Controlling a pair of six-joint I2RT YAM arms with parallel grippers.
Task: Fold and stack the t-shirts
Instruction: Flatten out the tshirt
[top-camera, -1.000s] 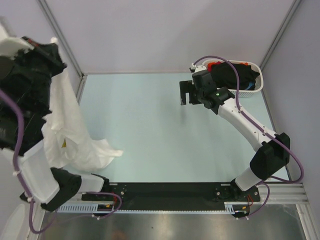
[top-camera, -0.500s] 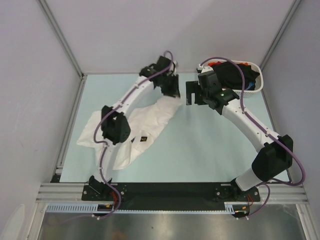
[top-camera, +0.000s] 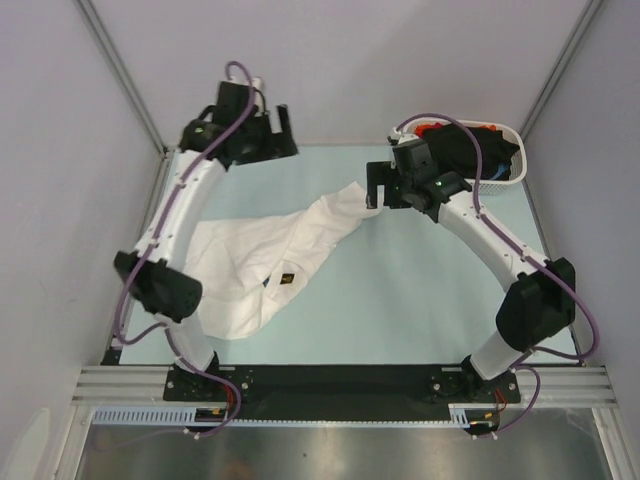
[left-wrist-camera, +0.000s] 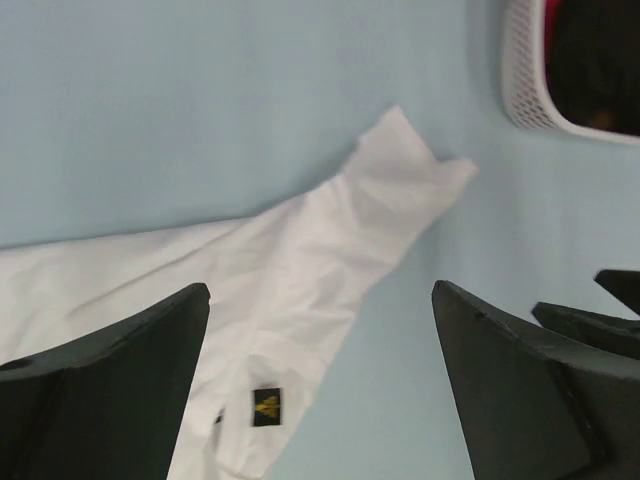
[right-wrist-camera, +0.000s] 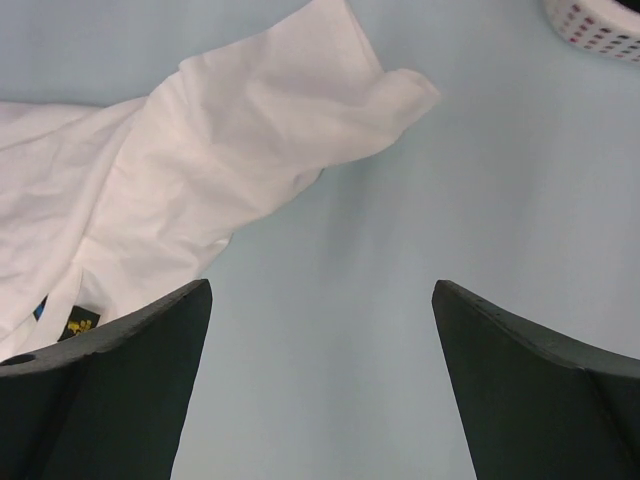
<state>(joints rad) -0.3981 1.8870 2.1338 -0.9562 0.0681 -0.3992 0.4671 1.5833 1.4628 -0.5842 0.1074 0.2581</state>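
Both tools are moving. The left tool (left-wrist-camera: 320, 288) hangs high with its jaws spread wide and nothing between them. The right tool (right-wrist-camera: 320, 285) is just as wide and just as empty.

The white t-shirt (top-camera: 255, 265) lies on the surface (top-camera: 400, 290) well below the left tool. It is bunched into a long twisted band, and one end reaches just beside the right tool. The black t-shirt (top-camera: 470, 150) and a bit of the red one (top-camera: 432, 128) sit in the basket (top-camera: 512, 178) behind the right tool.

I'd worry most about the bunching. A pinch at the nearest end would probably catch several layers at once or only a thin edge. The shirt would then lift as a rope instead of spreading, and any fold made on it would come out crooked. The end also lies close under the right tool, so a quick descent could press it flat rather than grip it.

From overhead you get the whole sprawl of the shirt, both arms and what the basket holds. The wrist cameras show more closely the small dark badge (left-wrist-camera: 266, 406) with its yellow mark, the creases at the end of the shirt, and the bare gap between each pair of fingers.
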